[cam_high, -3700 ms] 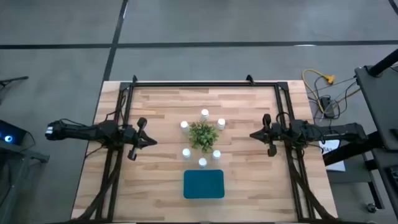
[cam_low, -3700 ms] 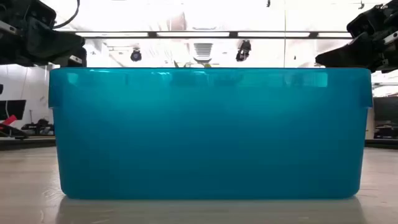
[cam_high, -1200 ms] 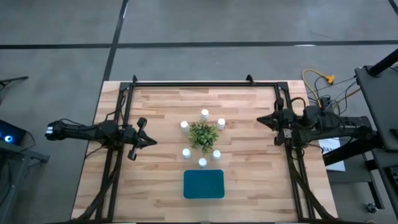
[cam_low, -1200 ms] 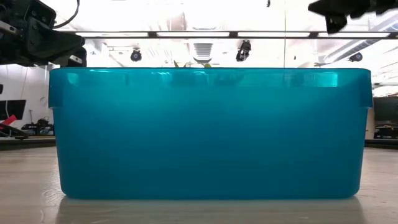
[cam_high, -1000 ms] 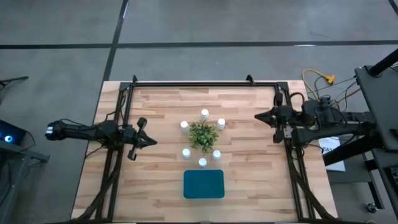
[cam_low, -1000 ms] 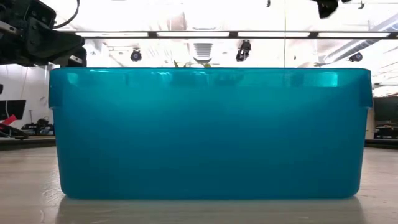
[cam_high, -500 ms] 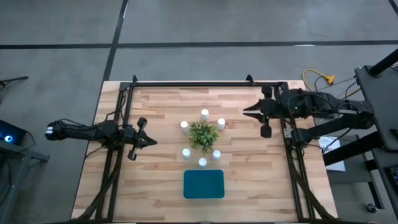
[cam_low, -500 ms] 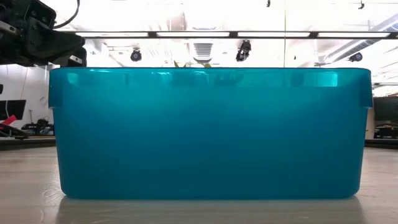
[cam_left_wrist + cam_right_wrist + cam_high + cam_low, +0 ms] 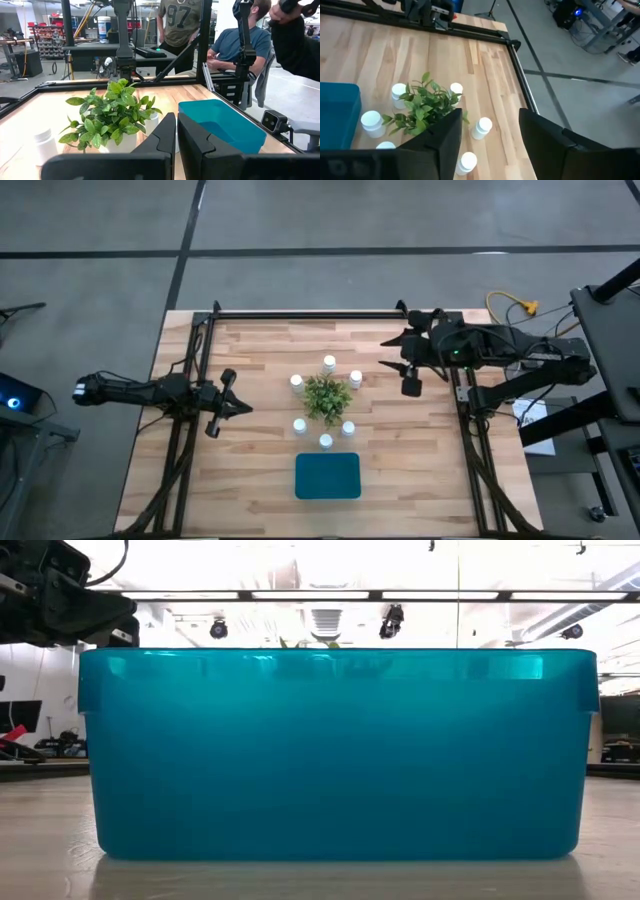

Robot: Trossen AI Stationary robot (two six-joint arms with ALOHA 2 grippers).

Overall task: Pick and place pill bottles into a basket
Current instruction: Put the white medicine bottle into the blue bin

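Nearest you in the low view is the basket (image 9: 338, 755), a teal-blue plastic tub with rounded corners that fills almost the whole picture and stands on the wooden table (image 9: 250, 470). From above you see the same basket (image 9: 327, 476) as a small rectangle at the near middle of the table, with nothing visible inside it. It carries no label or writing that you can read.

Just behind the basket stands the plant (image 9: 327, 397), green and leafy. Around it you can count six pill bottles (image 9: 325, 441), small white cylinders with white caps: three on the basket's side of the plant and three on the far side, at (image 9: 297, 382), (image 9: 329, 363) and (image 9: 355, 378). All stand upright, close to the plant but apart from each other. No print shows on any of them.

Your left gripper (image 9: 243, 407) hovers left of the plant, pointing at it, with its fingers (image 9: 165, 132) pressed together and nothing between them. Your right gripper (image 9: 393, 352) is above the far right part of the table, right of the far bottles; its fingers (image 9: 445, 135) stand apart with nothing held, looking down on the plant and bottles.

Farthest off, in the left wrist view, a person (image 9: 182, 25) stands beyond the table in a grey shirt printed with "97", and another sits beside.
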